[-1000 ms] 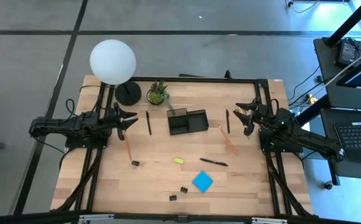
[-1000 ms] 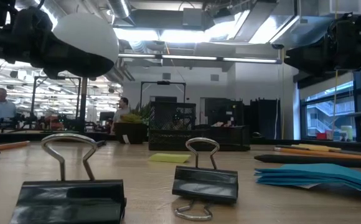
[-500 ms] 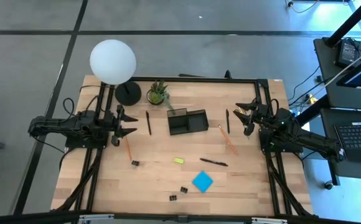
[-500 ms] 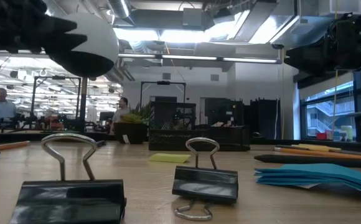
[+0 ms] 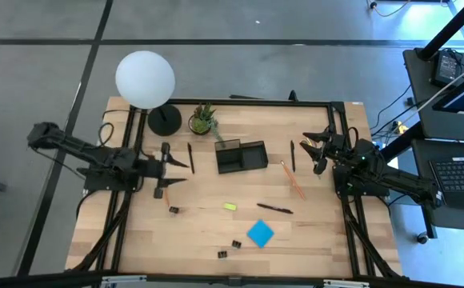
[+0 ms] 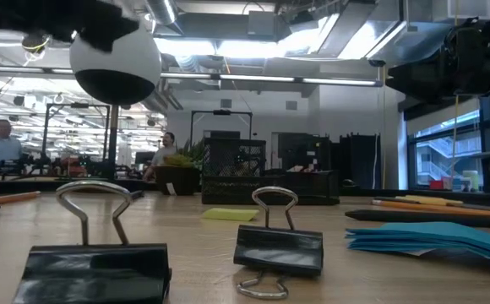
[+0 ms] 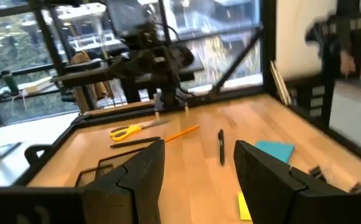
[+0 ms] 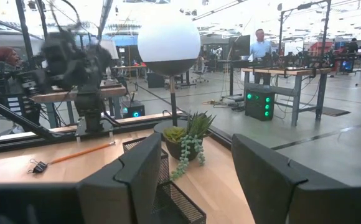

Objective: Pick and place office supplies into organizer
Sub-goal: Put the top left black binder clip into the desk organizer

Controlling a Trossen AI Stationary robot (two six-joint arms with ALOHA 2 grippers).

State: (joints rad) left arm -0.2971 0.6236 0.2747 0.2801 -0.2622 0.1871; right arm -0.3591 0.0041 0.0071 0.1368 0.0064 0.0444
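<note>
Worktop (image 5: 312,240): pale wood planks, matt, visible grain. Organizer (image 8: 168,202): black wire mesh, metal look. Binder clips (image 6: 277,247): black body with slight sheen, bright wire handles. Sticky-note pad (image 6: 435,238): blue paper, matt. Lamp globe (image 5: 145,78): smooth white, matt. Left gripper (image 7: 196,177) fingers: dark matt plastic.

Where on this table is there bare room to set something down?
Free: the strip between the yellow block and the organizer, and the corner beyond the blue sticky-note pad toward the right arm. Crowded: around the clips and under the left gripper.
</note>
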